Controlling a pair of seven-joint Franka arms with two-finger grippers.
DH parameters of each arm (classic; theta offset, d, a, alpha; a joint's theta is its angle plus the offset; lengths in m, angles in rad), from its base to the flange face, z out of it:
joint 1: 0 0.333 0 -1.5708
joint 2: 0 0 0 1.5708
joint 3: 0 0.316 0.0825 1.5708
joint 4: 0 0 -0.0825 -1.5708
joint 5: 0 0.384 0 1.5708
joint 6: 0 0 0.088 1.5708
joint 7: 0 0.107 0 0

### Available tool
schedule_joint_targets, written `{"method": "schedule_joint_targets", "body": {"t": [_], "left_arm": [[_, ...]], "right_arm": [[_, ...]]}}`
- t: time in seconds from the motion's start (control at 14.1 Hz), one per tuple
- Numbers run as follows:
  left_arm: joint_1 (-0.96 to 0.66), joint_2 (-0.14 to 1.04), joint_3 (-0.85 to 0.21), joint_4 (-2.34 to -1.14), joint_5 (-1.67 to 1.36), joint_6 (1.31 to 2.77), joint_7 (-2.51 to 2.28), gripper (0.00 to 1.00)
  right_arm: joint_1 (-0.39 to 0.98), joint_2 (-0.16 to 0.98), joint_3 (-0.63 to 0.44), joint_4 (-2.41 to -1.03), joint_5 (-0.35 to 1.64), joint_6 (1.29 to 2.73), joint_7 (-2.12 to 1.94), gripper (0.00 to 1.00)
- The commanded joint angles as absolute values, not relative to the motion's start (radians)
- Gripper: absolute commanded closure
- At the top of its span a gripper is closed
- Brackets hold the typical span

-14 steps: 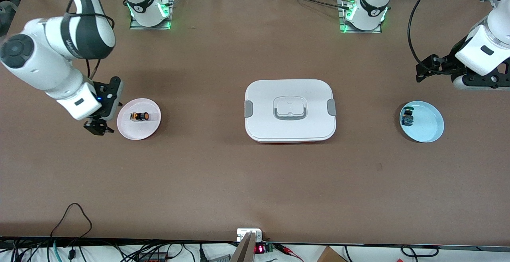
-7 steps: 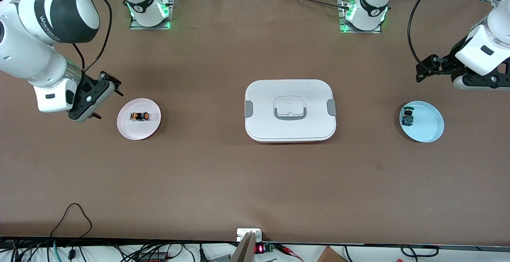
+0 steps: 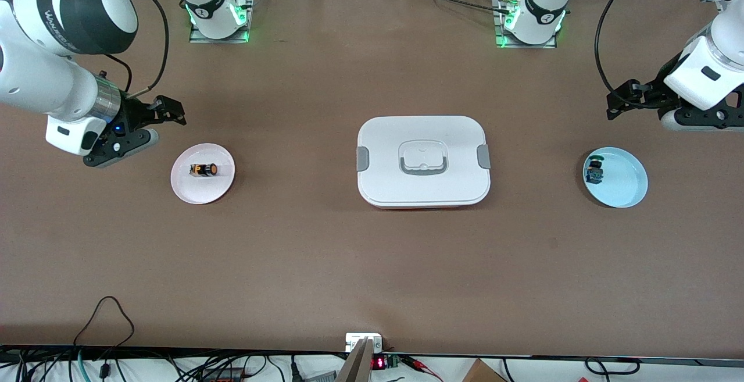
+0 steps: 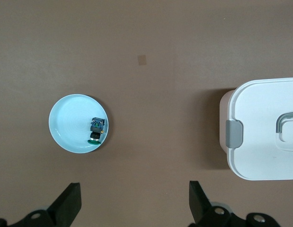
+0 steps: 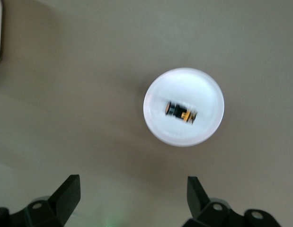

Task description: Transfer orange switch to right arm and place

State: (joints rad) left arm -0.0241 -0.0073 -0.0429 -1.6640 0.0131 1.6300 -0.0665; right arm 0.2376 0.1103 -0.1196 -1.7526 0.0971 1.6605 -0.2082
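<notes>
The orange switch (image 3: pixel 204 169) lies on its side in a pale pink plate (image 3: pixel 203 191) toward the right arm's end of the table. In the right wrist view the switch (image 5: pixel 181 112) shows black with an orange end, on the plate (image 5: pixel 184 80). My right gripper (image 3: pixel 168 111) hangs open and empty over bare table beside that plate; its fingers (image 5: pixel 68 191) stand wide apart. My left gripper (image 3: pixel 619 103) waits open and empty over the table at the left arm's end, close to a blue plate; its fingers (image 4: pixel 70 203) are spread.
A white lidded box (image 3: pixel 423 161) with grey clips sits mid-table, also in the left wrist view (image 4: pixel 264 127). A light blue plate (image 3: pixel 625 181) at the left arm's end holds a blue-bodied, green-capped switch (image 3: pixel 594 171), seen on the plate (image 4: pixel 70 123) in the left wrist view.
My right arm has risen and swung its gripper from low beside the pink plate's edge to higher over the table, turning the wrist. The left arm has not moved.
</notes>
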Motion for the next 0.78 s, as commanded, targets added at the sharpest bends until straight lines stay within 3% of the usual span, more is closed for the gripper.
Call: {"method": "schedule_joint_targets", "body": {"t": [0.0, 0.14, 0.43, 0.71], "left_arm": [[-0.020, -0.023, -0.048, -1.666, 0.002, 1.631, -0.075, 0.00], [-0.020, -0.023, -0.048, -1.666, 0.002, 1.631, -0.075, 0.00], [-0.020, -0.021, -0.048, -1.666, 0.000, 1.631, -0.075, 0.00], [-0.020, -0.021, -0.049, -1.666, 0.000, 1.631, -0.075, 0.00]], "right_arm": [[0.247, 0.106, -0.126, -1.715, 0.095, 1.618, -0.112, 0.00], [0.245, 0.104, -0.193, -1.710, 0.098, 1.627, -0.117, 0.00], [0.206, 0.113, -0.212, -1.671, 0.094, 1.629, -0.091, 0.00], [0.121, 0.164, -0.204, -1.498, 0.081, 1.540, -0.069, 0.00]]}}
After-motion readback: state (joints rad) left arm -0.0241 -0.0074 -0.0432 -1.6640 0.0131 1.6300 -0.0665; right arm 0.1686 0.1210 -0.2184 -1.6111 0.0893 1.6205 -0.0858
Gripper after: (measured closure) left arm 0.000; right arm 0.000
